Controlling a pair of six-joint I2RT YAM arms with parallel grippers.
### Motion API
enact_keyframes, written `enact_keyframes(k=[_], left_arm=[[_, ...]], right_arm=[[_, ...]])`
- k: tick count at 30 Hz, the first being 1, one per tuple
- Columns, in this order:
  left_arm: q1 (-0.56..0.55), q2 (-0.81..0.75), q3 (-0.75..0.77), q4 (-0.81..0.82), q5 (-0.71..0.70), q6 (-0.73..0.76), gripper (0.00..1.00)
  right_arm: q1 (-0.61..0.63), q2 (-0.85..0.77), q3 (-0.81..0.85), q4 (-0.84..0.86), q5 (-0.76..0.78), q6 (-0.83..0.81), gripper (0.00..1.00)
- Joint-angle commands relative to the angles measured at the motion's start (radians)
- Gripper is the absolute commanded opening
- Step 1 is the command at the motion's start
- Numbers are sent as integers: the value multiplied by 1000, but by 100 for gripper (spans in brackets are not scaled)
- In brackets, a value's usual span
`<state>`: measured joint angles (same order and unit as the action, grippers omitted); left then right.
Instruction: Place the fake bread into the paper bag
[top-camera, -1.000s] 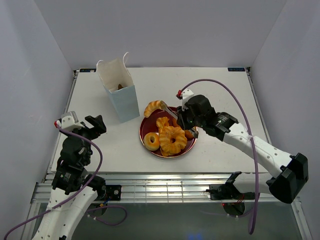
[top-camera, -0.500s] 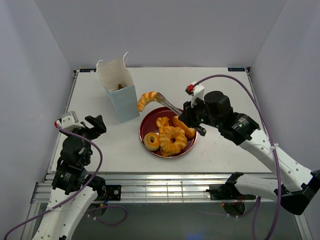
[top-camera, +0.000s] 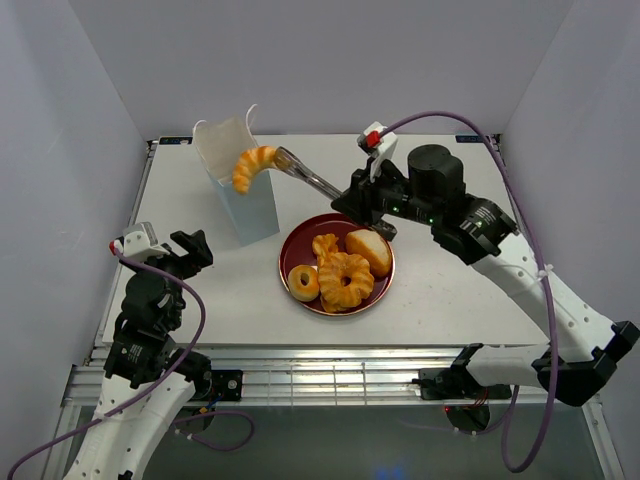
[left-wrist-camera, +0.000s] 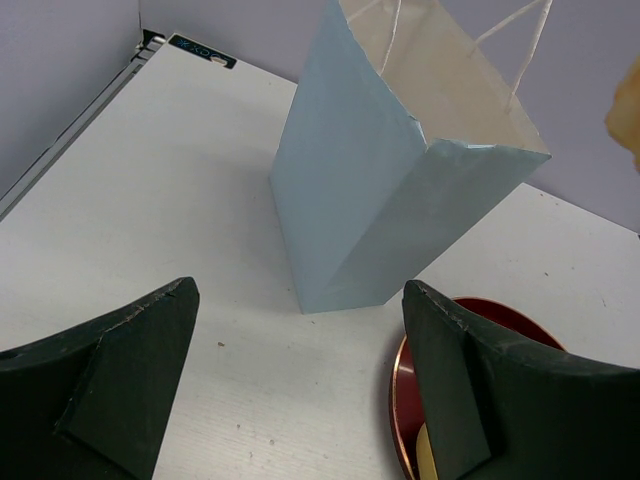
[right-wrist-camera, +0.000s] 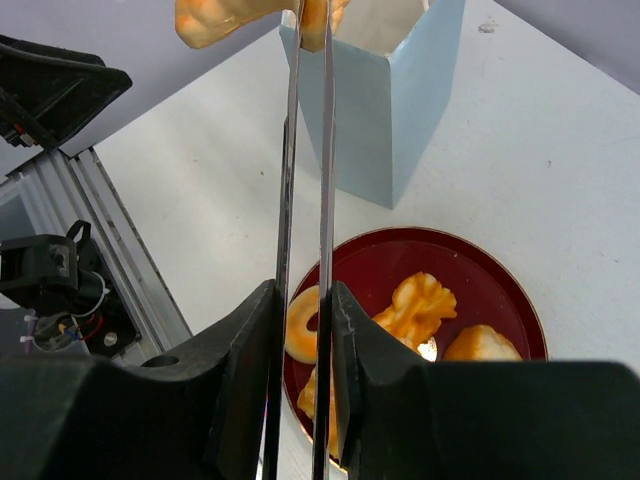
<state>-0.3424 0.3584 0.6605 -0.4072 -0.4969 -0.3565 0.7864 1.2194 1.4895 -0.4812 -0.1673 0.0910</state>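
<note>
I'm seeing plate (top-camera: 289, 256) holding four pastries (top-camera: 346, 279), right claw (top-camera: 358, 200) clamping tongs (top-camera: 308, 176), tongs pinching croissant (top-camera: 252, 165) well ahead of claw, hanging just short of bag (top-camera: 248, 208) mouth, left claw (top-camera: 168, 240) sitting open

Noted on the white tabletop (top-camera: 180, 200), near its middle: a dark red round plate (top-camera: 288, 262), lying flat. Above the tabletop, long silver metal tongs (top-camera: 310, 178) are seen raised and slanted, the tips up-left of the plate, the two blades pressed nearly together.
</note>
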Motion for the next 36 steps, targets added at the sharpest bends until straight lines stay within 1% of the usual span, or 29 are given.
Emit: enact_keyframes(k=[1,5,9,14,19,23,29,32,35,36], left_arm=[[-1,8,-10,10,-3,4,93],[-3,8,-9,8,-5,4,93],[-1,11,-10,8,-6,2,93],[-1,14,-10,10,-2,2,93],[-1,17,-12,10,0,2,93],[-3,19,-10,8,4,1,93],[-9,16,-10,8,6,1,93],[-9,16,-10,8,6,1,93],[-10,14,-10,10,6,1,93],[-10,14,-12,10,6,1,93]], right_arm=[[-1,58,78,110,-52,-5,32],[-1,159,138,134,-64,1,32],[-1,244,236,144,-81,6,32],[-1,370,359,128,-83,6,33],[1,488,494,99,-60,4,35],[-1,548,558,81,-44,1,36],[-3,571,563,81,2,0,37],[-7,574,557,81,20,0,40],[-10,572,552,81,23,0,47],[-12,574,552,81,23,0,48]])
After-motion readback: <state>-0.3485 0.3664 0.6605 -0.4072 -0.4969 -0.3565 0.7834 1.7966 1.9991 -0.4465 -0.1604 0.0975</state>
